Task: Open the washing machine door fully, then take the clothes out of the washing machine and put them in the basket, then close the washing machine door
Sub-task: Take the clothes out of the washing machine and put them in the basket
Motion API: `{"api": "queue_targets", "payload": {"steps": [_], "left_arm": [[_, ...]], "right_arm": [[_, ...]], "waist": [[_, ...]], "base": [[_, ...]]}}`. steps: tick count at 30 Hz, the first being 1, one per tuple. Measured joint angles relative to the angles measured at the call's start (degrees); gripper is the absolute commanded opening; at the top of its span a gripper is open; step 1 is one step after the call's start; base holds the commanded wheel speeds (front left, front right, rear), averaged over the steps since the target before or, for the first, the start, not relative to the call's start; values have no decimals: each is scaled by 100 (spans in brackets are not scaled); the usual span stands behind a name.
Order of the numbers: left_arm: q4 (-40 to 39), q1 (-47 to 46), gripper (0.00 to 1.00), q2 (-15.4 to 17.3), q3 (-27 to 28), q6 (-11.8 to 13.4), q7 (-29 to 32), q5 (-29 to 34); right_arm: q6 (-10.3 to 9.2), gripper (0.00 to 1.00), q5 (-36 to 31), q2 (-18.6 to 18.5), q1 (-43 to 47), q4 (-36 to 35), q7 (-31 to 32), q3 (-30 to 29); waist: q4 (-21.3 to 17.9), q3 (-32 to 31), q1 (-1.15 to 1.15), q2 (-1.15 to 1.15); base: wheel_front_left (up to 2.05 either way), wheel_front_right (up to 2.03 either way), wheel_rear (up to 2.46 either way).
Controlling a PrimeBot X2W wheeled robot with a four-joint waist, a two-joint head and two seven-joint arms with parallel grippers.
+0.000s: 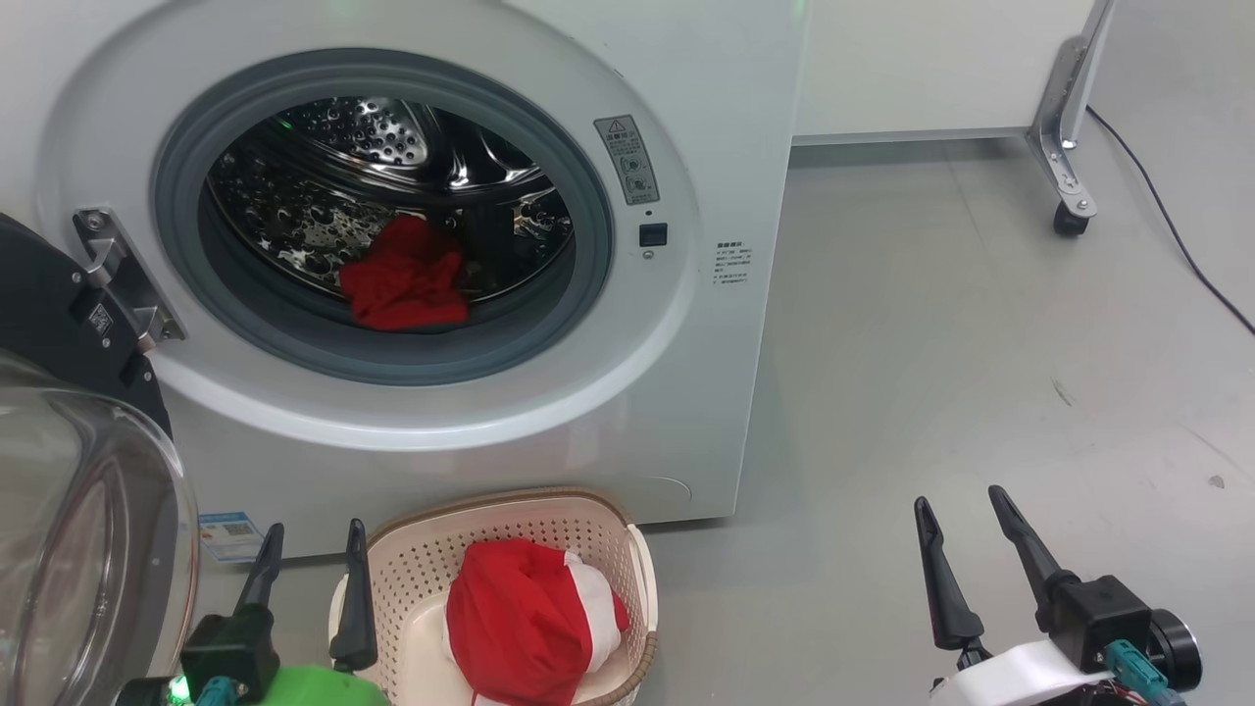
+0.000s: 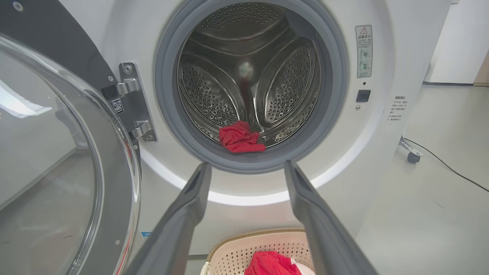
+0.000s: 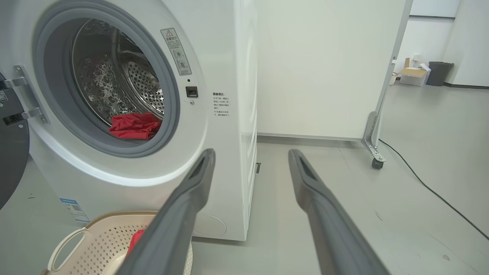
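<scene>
**A:** What's done?
**B:** Door [image 1: 88,510] open, left of the washer [image 1: 706,147]. Some clothes [image 1: 529,618] lie in the basket [image 1: 549,498] before it — a red garment [image 1: 407,277] lies inside, not yet taken out. Left gripper [image 1: 314,529] and right gripper [image 1: 958,498] — jaws apart, empty.

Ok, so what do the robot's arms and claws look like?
The left claw and right claw each have two long, dark grey, tapering fingers on a black blocky base with a teal cable plug. The left sits on a bright green housing; the right has a round black knob and a white wrist section.
</scene>
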Motion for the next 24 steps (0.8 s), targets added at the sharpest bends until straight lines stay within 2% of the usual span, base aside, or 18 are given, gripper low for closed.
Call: {"api": "queue_targets", "payload": {"steps": [5,24], "left_arm": [[-185,190,100,0,-41,1,0,0],[-717,619,100,3,-166,79,0,0]], "right_arm": [[-92,100,1,12,77,-47,0,5],[-168,100,10,18,209,-233,0,63]], "waist": [[-29,-21,0,0],[-96,28,0,0]], "base": [[0,0,0],[0,0,0]]}}
